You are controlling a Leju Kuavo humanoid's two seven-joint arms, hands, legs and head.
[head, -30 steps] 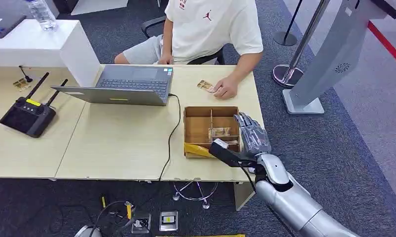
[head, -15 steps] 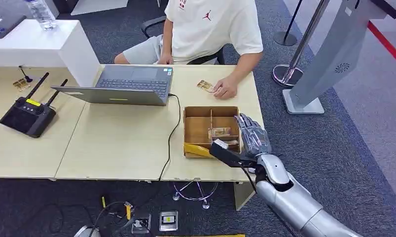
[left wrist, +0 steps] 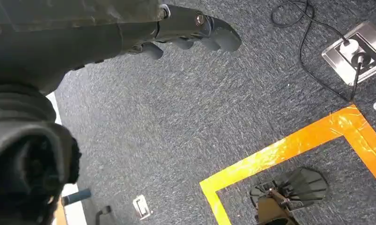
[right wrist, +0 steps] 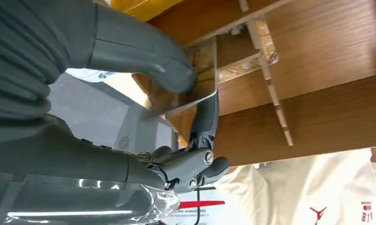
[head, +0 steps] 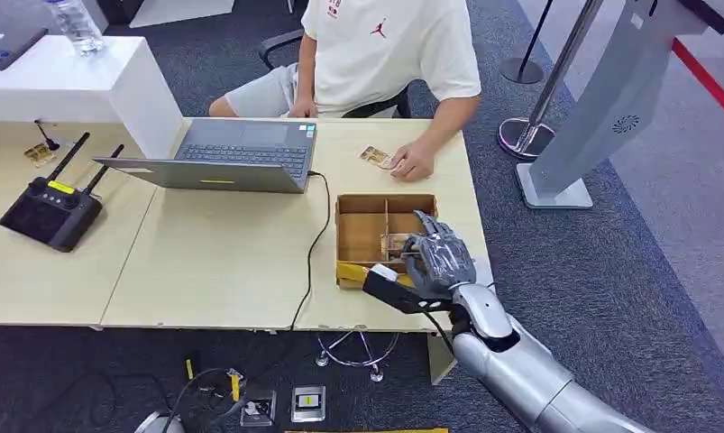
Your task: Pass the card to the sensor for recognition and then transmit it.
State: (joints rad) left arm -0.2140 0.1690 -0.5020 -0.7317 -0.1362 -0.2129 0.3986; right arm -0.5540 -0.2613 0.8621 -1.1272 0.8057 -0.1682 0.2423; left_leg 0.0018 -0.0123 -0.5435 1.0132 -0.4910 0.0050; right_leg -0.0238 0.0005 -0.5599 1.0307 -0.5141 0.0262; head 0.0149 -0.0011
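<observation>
Right hand [head: 437,259] is shown reaching into the cardboard box [head: 358,227] on the table [head: 214,262], where a card [right wrist: 195,82] is pinched between the thick thumb and a darker finger, as seen in the right wrist view. Left hand [left wrist: 195,33] is seen above the grey carpet [left wrist: 186,122], its fingers open with nothing held. Beyond the box, a second card [head: 374,156] is touched by the hand of a seated person [head: 414,162], beside a laptop [head: 227,155].
</observation>
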